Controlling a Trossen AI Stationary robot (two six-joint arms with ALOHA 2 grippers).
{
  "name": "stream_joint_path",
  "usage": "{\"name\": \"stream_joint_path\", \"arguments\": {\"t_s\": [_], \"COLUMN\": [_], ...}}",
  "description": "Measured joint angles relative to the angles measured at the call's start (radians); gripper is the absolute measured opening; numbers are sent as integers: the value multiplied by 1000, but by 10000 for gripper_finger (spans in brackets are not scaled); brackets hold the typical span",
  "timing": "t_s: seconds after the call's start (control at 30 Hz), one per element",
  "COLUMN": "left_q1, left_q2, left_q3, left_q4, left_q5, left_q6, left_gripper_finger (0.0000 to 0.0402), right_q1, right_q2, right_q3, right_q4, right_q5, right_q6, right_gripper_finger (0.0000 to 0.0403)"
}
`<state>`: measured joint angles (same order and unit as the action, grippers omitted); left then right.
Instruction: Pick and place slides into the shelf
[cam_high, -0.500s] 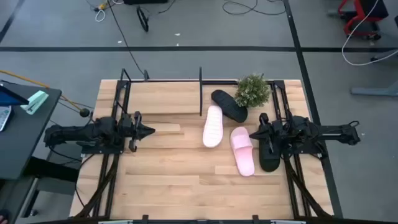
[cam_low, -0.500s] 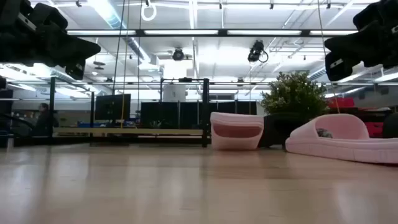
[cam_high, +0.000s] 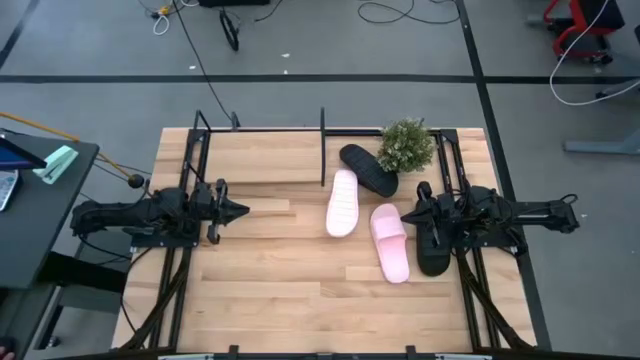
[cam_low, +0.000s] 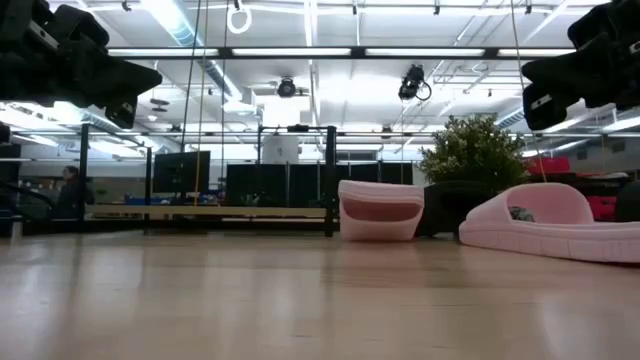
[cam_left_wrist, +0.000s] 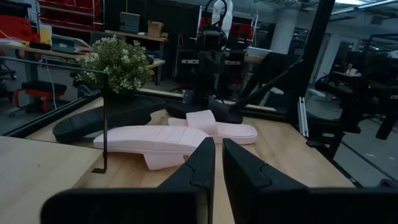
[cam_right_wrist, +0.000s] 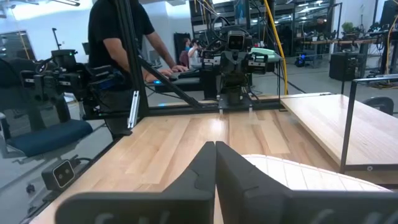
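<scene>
- Table (cam_high: 260, 290): light wood planks, fills the centre of the high view; both arms rest over it, 1 at each side edge.
- Shelf (cam_high: 322, 148): thin black bars with upright posts on a pale wooden base, along the top edge of the table in the high view, left of centre to centre. No slide sits in it.
- Left arm: lies at centre left of the high view. Left gripper (cam_high: 238, 211) points toward frame centre over bare wood, well apart from every slide. In the left wrist view its fingers (cam_left_wrist: 200, 167) stand nearly together with only a thin gap, holding nothing.
- Right arm: lies at centre right of the high view. Right gripper (cam_high: 408, 213) points toward frame centre, just beside the lower pink slide. In the right wrist view its fingers (cam_right_wrist: 198, 174) are pressed together, holding nothing.
- 4 slides, all on the table right of centre in the high view:
- Black slide (cam_high: 368, 169), tilted, just left of the plant.
- Black slide (cam_high: 432, 245), partly under the right arm.
- Pink slide (cam_high: 343, 202), upright in frame, just below the shelf's middle post.
- Pink slide (cam_high: 391, 242), angled, between the other pink slide and the right-hand black slide.
- Potted plant (cam_high: 407, 146): small, green, upper right of the table.
</scene>
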<state>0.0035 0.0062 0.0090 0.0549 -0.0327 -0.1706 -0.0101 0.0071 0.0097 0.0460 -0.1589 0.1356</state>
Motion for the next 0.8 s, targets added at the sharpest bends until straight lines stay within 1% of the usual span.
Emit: {"name": "stream_joint_path", "arguments": {"t_s": [0.43,0.8], "left_q1": [0,0], "left_q2": [0,0], "left_q3": [0,0], "left_q4": [0,0], "left_q5": [0,0], "left_q6": [-1,0], "left_gripper_finger": [25,39], "right_q1": [0,0], "right_q2": [0,0], "right_q3": [0,0], "right_q4": [0,0], "right_q5": [0,0], "right_q6": [0,0], "right_gripper_finger": [10,10]}}
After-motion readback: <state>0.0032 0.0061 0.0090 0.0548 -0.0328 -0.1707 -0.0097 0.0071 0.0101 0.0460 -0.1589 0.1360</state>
